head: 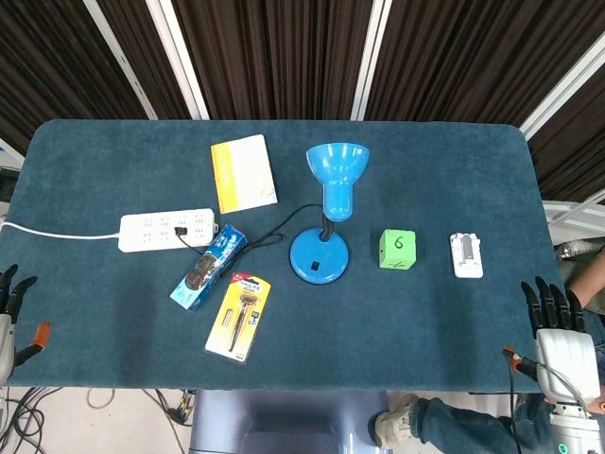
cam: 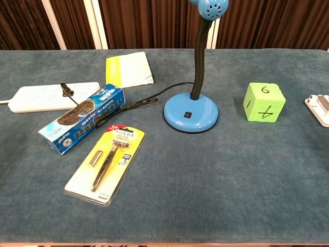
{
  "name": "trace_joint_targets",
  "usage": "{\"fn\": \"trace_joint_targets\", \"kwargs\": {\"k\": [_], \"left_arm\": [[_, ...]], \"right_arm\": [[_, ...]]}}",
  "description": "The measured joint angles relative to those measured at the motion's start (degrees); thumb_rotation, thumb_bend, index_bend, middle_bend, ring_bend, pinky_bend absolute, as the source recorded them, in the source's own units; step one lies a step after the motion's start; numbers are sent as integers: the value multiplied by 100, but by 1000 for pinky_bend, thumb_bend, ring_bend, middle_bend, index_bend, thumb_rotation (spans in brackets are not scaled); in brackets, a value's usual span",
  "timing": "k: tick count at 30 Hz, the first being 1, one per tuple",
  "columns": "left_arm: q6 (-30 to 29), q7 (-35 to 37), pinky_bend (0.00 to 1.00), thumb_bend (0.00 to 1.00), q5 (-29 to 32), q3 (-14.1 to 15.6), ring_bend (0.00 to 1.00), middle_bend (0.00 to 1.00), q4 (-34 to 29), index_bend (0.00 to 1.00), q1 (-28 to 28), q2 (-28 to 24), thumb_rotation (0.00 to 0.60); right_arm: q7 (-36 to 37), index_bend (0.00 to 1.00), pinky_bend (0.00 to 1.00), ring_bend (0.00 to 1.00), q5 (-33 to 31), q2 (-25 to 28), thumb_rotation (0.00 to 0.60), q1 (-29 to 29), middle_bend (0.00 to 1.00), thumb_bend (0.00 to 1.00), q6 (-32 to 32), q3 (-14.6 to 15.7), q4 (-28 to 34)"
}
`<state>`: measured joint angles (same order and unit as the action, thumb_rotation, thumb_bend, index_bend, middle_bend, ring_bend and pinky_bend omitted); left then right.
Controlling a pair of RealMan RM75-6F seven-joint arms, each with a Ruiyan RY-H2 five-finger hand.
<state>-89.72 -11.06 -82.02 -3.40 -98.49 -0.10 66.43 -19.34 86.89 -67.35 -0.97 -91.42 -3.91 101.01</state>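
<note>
1. The right hand (head: 560,326) is seen off the table's (head: 454,322) right front corner, fingers apart, nothing held.
2. The left hand (head: 9,317) is seen at the left edge, fingers spread, nothing held.
3. Nearest the right hand, the white block (head: 466,254) lies flat on the table, beside the green cube (head: 398,249).
4. Nothing is gripped or touched; by this showing, all handling is judged yet undone.
</note>
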Motion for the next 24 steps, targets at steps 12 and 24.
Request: {"fn": "trace_joint_targets", "kwargs": {"k": [12, 24], "left_arm": [[10, -14, 0, 377, 28, -16, 0, 0, -27, 160, -7, 2, 600], [36, -33, 0, 377, 82, -24, 0, 0, -49, 160, -11, 4, 600]], "right_arm": [[528, 0, 21, 189, 234, 238, 600, 155, 139, 201, 388, 166, 366], [518, 0, 351, 762, -205, 388, 600, 1148, 662, 646, 1808, -198, 1016]]}}
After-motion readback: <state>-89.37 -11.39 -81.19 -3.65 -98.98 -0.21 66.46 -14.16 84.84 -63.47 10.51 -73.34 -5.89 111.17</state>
